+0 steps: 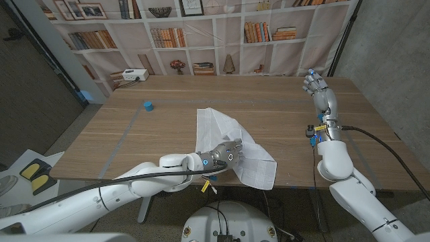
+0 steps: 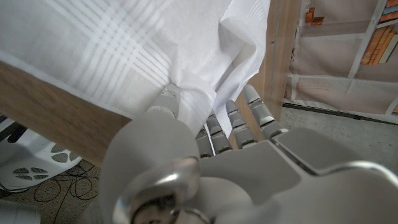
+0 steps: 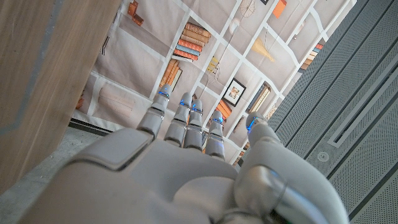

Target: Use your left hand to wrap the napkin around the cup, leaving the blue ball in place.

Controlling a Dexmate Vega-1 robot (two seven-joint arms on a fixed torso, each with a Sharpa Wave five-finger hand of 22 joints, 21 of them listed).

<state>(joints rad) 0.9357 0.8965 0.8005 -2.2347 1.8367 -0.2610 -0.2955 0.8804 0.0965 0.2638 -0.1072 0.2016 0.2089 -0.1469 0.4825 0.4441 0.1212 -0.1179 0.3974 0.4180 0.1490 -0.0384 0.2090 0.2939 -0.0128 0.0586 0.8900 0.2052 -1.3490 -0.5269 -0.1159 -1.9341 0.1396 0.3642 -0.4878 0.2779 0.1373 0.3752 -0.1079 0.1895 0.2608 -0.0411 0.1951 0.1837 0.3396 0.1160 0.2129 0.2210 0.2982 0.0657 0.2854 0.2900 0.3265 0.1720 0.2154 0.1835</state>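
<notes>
A white napkin (image 1: 232, 144) with a faint check pattern lies rumpled on the wooden table (image 1: 154, 141), reaching from the middle to the front edge. My left hand (image 1: 225, 156) sits on its near part and is closing on a fold of the cloth. In the left wrist view the thumb (image 2: 166, 102) presses on the napkin (image 2: 124, 43) and the fingers (image 2: 239, 121) reach in under a raised fold. I cannot tell whether a cup stands under the cloth. The blue ball (image 1: 148, 105) sits apart at the back left. My right hand (image 1: 317, 84) is held up over the table's right side, fingers apart, holding nothing.
A white box (image 1: 131, 75) stands at the table's back left corner. A bookshelf backdrop hangs behind the table. The front table edge (image 1: 134, 180) runs just below my left hand. A black cable (image 1: 376, 138) trails from my right wrist.
</notes>
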